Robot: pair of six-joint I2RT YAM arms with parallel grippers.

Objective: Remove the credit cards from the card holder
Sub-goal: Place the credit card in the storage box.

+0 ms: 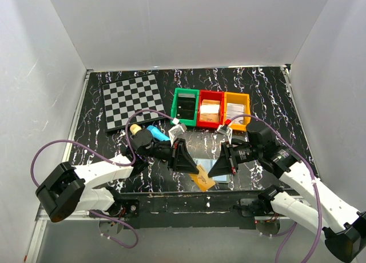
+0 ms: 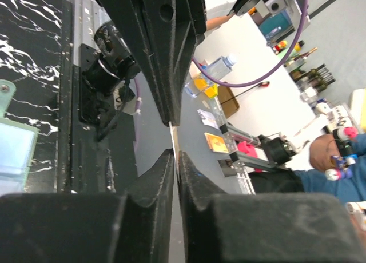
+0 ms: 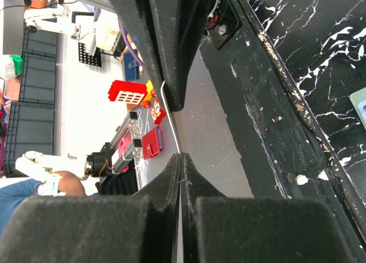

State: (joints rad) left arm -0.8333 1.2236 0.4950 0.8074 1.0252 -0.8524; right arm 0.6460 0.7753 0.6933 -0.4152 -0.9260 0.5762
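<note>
The card holder (image 1: 216,163) lies open on the black marbled table, its pale blue panels up; its green-edged panel shows in the left wrist view (image 2: 14,151). A tan credit card (image 1: 205,180) hangs between both grippers above the table's near edge. My left gripper (image 1: 195,167) is closing on one side of it. My right gripper (image 1: 211,172) is shut on the other side. Each wrist view shows the card edge-on as a thin pale line (image 2: 172,134) (image 3: 170,111) running from my own pads to the other gripper's.
A checkered board (image 1: 130,100) lies at the back left. Green (image 1: 186,106), red (image 1: 210,108) and orange (image 1: 236,110) bins stand in a row behind the holder. A blue object (image 1: 157,132) lies beside the left arm. The table's metal front rail (image 2: 71,103) runs just under the grippers.
</note>
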